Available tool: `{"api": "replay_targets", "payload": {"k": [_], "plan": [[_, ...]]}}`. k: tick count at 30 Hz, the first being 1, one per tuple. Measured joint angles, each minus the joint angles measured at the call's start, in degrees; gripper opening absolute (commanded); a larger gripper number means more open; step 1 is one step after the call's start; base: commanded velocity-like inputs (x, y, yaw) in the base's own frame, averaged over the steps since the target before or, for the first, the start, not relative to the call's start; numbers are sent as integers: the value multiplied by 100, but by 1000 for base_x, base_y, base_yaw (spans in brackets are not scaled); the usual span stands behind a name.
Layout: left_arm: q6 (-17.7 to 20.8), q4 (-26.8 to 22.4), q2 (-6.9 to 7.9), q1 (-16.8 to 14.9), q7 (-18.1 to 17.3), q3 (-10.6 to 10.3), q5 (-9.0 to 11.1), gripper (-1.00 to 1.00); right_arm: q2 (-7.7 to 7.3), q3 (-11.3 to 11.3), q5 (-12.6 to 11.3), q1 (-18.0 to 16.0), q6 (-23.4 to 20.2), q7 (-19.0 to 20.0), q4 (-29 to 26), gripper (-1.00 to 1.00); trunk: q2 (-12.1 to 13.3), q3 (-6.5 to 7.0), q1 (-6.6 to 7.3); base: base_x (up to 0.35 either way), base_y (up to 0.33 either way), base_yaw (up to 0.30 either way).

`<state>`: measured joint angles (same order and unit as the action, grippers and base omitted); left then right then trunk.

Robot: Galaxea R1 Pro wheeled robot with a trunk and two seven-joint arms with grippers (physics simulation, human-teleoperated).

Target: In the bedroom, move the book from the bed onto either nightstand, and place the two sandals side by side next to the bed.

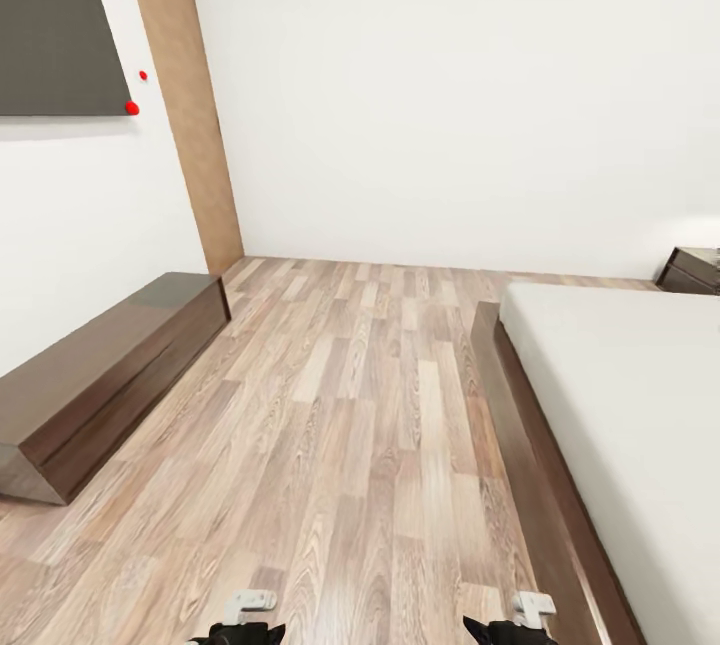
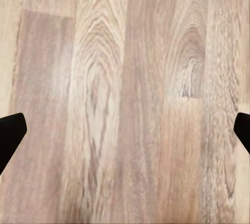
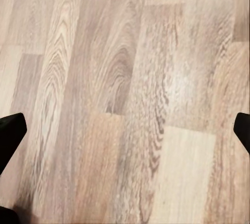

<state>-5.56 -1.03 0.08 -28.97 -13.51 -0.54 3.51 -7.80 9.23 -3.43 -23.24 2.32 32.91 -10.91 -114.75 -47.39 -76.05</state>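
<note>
Head view: the bedroom presents a light wood-plank floor (image 1: 370,425) running from the near edge up to plain white walls (image 1: 450,95). The bed (image 1: 620,425) occupies the right side, a pale mattress seated on a dark brown platform frame whose near rail runs along the floor planks. A long low dark brown cabinet (image 1: 100,380) stands against the left wall, well apart from the bed, with open floor between them. Above it a dark grey panel (image 1: 50,20) is fixed to the wall, with two small red dots (image 1: 132,107) at its right edge. A tall light-wood panel (image 1: 185,105) stands in the far left corner. The nightstand (image 1: 690,270) sits beyond the far end of the mattress at the right edge of the view (partly cut off by the frame), and its top is dark and glossy.

At the bottom edge of the head view the left pincer (image 1: 245,625) and the right pincer (image 1: 515,625) appear in part, each dark with a white fitting.

Left wrist view: the left pincer (image 2: 125,133) hangs over bare planks, its two dark fingertips (image 2: 10,130) at opposite edges, set wide apart, nothing between them.

Right wrist view: the right pincer (image 3: 125,130) shows the same arrangement, fingertips (image 3: 11,130) spread wide over the floor, gripping nothing.
</note>
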Motion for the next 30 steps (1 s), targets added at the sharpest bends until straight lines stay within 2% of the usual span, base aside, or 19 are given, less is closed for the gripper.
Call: {"api": "replay_targets", "payload": {"k": [5, 23, 30], "plan": [[0, 0, 0, 0, 0, 0, 0, 100, 6, 0, 0, 0, 0, -3, 0, 100, 0, 10, -3, 130, 0, -200], [0, 1, 0, 0, 0, 0, -1, 100, 8, 0, 0, 0, 0, -2, 0, 100, 0, 45, -3, 4, 0, -197], [-1, 1, 0, 1, 2, 0, -1, 100, 11, 0, 0, -1, 0, 4, 3, 100, 0, 49, -3, 9, 0, -44]]}}
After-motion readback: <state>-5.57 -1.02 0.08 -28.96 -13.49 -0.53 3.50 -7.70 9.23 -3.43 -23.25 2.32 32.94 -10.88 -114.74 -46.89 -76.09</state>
